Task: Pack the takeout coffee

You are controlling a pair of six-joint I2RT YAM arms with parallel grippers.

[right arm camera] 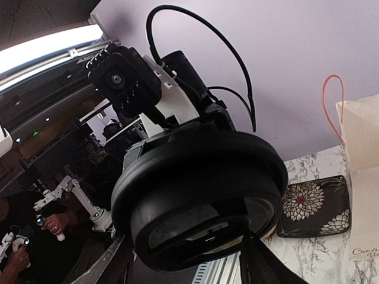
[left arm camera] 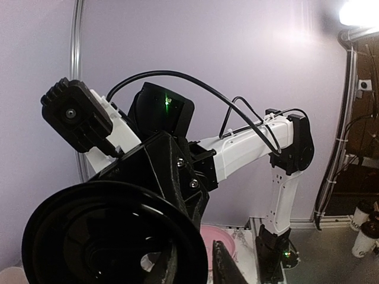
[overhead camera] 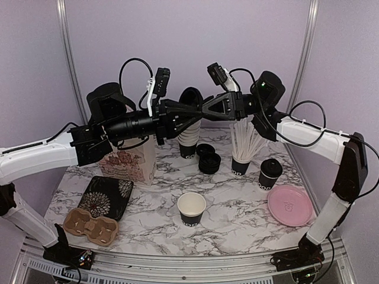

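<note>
I have both arms raised over the back of the table, the left gripper (overhead camera: 190, 115) and right gripper (overhead camera: 207, 111) nose to nose with a black lid (right arm camera: 201, 195) between them. This looks like a mid-air handover of that lid.

From the right wrist, my fingers (right arm camera: 260, 263) stand fairly wide, one on each side of the lid and close against its rim. I cannot tell whether they are pressing on it. From the left wrist, both fingers show. One sits just beside the lid's edge, and I cannot tell whether that side is gripping or letting go.

The coffee itself is down on the table. An open cup (overhead camera: 191, 208) stands upright at front centre, and a lidded cup (overhead camera: 270, 173) stands to the right, just behind the pink plate (overhead camera: 290, 205). The cardboard cup carrier (overhead camera: 90, 226) lies at the front left.

To do this well, I would make sure one side has a firm, square grip across the rim before the other lets go. I would also keep the lid from tilting and pull the arms apart slowly so nothing snags. After that, I judge the lid belongs on the open cup, lowered flat and centred.
</note>
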